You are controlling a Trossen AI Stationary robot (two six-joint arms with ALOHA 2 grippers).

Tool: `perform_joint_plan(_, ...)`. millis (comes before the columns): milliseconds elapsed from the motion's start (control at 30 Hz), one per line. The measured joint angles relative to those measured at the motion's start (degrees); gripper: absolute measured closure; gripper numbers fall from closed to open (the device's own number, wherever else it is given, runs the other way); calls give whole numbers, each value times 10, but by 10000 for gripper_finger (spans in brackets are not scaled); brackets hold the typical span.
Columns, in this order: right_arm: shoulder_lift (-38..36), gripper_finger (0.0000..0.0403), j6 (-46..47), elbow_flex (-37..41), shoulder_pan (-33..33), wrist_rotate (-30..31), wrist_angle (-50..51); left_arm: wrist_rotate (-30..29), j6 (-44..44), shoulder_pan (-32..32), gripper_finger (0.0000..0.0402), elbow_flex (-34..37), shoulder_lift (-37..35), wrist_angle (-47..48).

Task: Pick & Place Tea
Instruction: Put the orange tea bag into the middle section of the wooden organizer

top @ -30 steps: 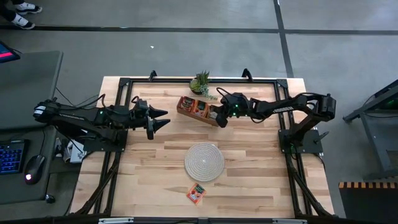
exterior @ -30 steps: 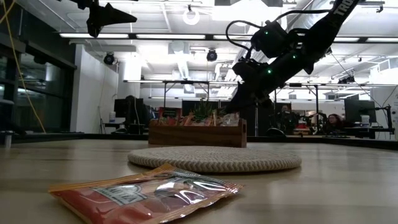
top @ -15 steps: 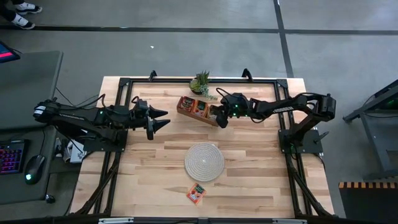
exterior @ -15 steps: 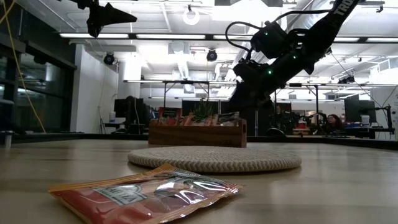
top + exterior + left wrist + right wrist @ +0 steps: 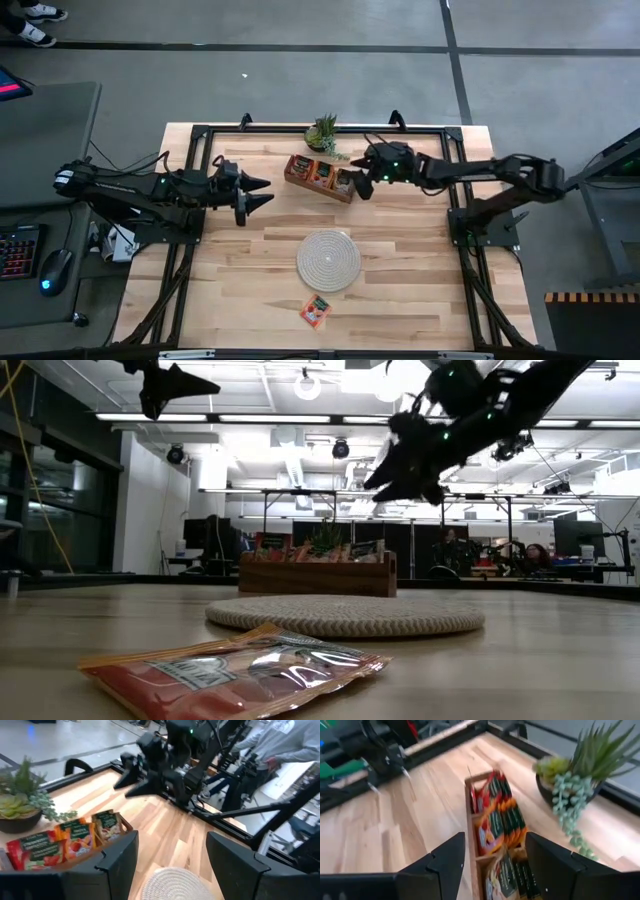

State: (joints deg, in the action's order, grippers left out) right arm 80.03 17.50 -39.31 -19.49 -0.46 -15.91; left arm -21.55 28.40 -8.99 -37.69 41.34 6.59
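Observation:
Several orange-red tea sachets stand on edge in the brown wooden tray point(image 5: 322, 177) at the far middle of the table; the tray also shows in the low view point(image 5: 318, 575) and right wrist view point(image 5: 470, 815). One more sachet point(image 5: 315, 312) lies flat near the front edge, close to the low camera point(image 5: 230, 670). My right gripper point(image 5: 358, 185) hangs open above the tray's right end point(image 5: 385, 478), nothing between its fingers point(image 5: 495, 865). My left gripper point(image 5: 262, 192) stands open, raised left of the tray point(image 5: 172, 865).
A round whitish woven mat point(image 5: 328, 260) lies at the table's middle, between the tray and the loose sachet. A potted succulent point(image 5: 322, 132) stands just behind the tray. A black frame point(image 5: 200, 130) runs round the table's edges. A person point(image 5: 285, 740) stands beyond the table.
My right gripper has opened, let go of a sachet in the tray's right compartment, and risen clear of the tray, drawing back a little toward the table's right edge. The sachet stays standing in the tray.

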Motion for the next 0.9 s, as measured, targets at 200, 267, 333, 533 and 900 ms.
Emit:
perform_joint_plan(200, -70, 198, 0, 0, 20, 0, 37, 35, 6, 0, 170, 0, 0, 13)
perform_joint_plan(267, -94, 199, 0, 0, 31, 1, 55, 44, 7, 0, 170, 0, 0, 16)
perform_joint_plan(333, -115, 199, 5, 0, 48, 9, 73, 52, 9, 0, 170, 0, -3, 24)
perform_joint_plan(533, -164, 199, 19, 0, 121, 79, 113, 94, 33, 0, 170, 0, -16, 90)
perform_joint_plan(900, -176, 199, 86, 0, 241, 228, 137, 201, 78, -13, 170, 58, -17, 68)
